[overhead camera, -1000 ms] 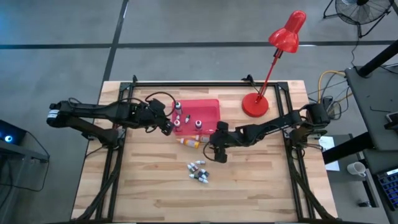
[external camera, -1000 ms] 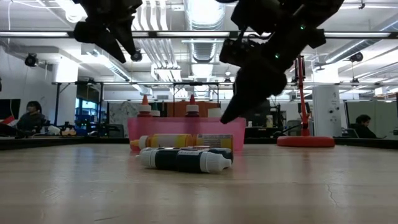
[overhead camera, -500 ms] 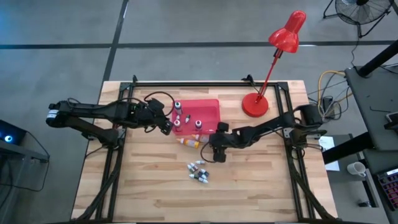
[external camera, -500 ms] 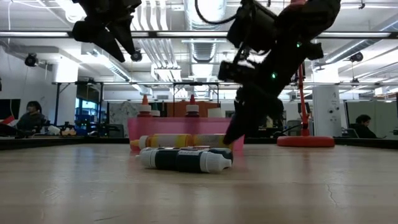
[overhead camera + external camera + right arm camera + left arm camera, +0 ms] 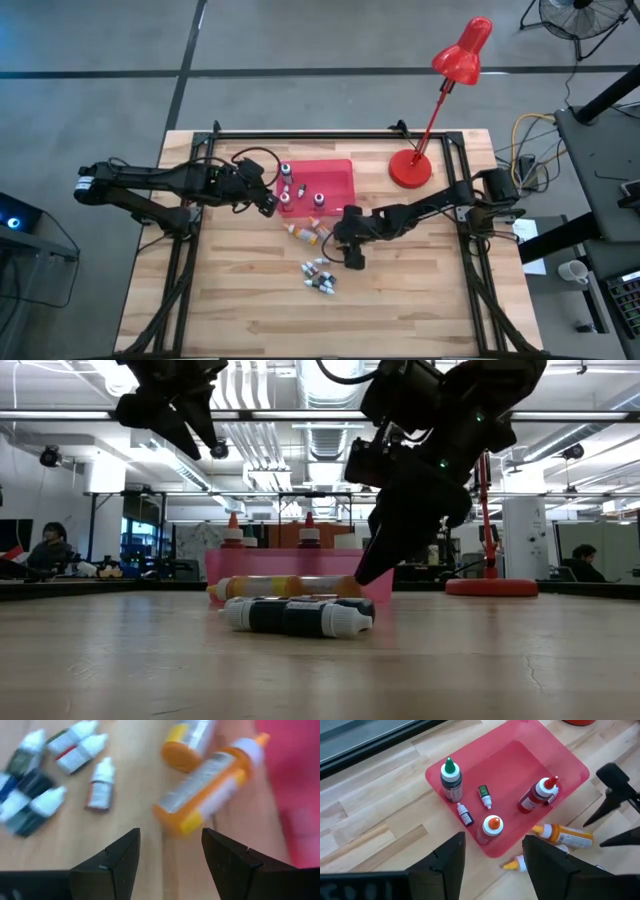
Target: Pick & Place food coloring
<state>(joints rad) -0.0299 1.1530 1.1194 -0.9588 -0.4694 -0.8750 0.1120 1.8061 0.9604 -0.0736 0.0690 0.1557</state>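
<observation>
Several tiny food coloring bottles [image 5: 320,277] lie on their sides in a cluster on the wooden table, near its middle [image 5: 295,617]. Two orange bottles [image 5: 305,232] lie beside the red tray [image 5: 338,172]. Larger capped bottles stand in the tray, and two tiny ones [image 5: 484,796] lie flat there. My right gripper [image 5: 338,240] is open and low over the table. Its fingers [image 5: 107,865] stop just short of the nearer orange bottle [image 5: 210,780] and touch nothing. My left gripper [image 5: 492,855] hangs open, high above the tray's left side.
A red desk lamp stands on its round base [image 5: 409,168] at the table's far right. Black rails [image 5: 330,133] run along the table's far edge and sides. The near half of the table has free room. People sit far behind the table in the low view.
My right gripper has tipped further down, and its fingertips have sunk toward the table beside the orange bottles. It has stayed open. The left arm has kept still.
</observation>
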